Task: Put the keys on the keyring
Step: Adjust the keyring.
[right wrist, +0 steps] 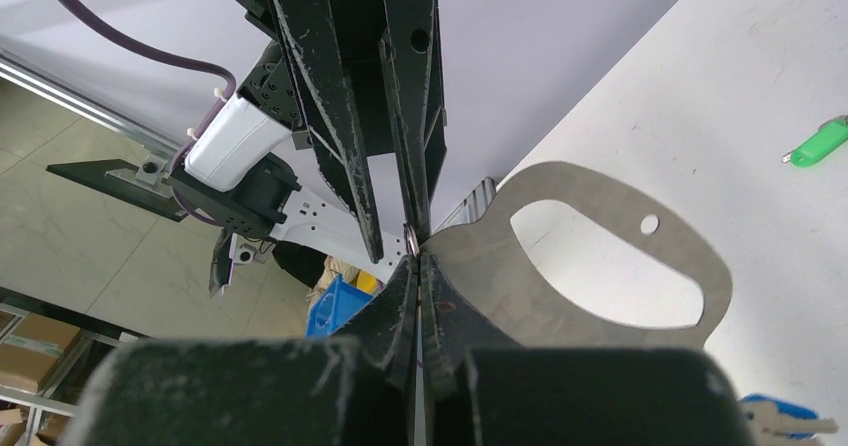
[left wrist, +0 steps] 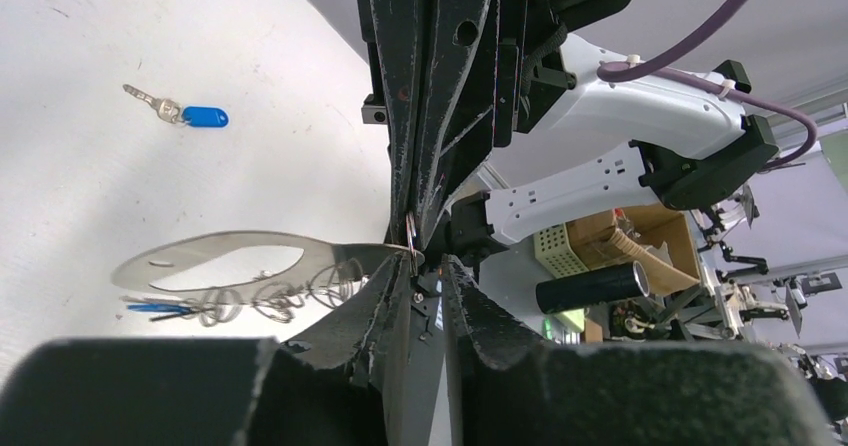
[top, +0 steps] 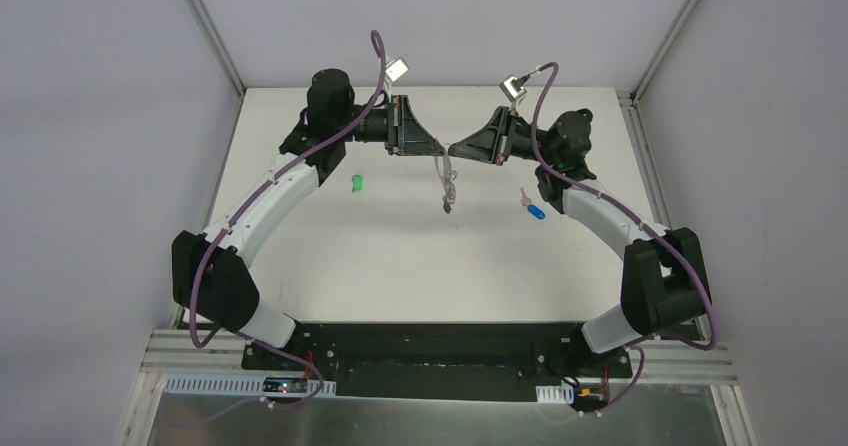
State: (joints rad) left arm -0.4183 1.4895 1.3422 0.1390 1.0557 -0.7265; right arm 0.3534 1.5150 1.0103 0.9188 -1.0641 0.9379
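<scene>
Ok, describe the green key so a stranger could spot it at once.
On the white table, look just inside the left arm's curved white forearm. The green key lies there alone, flat on the surface; its green plastic head sets it apart from the blue key beside the right arm.

**Top view.** The left gripper [top: 441,150], entering from 9 o'clock, and the right gripper [top: 455,151], entering from 3 o'clock, meet tip to tip above the far centre of the worktop [top: 400,266]. From that meeting point the keyring [top: 447,188] extends toward 6 o'clock. The first key [top: 355,181] lies on the worktop at 9 o'clock of the keyring. The second key [top: 533,207] lies at 4 o'clock, just beside the right arm.
</scene>
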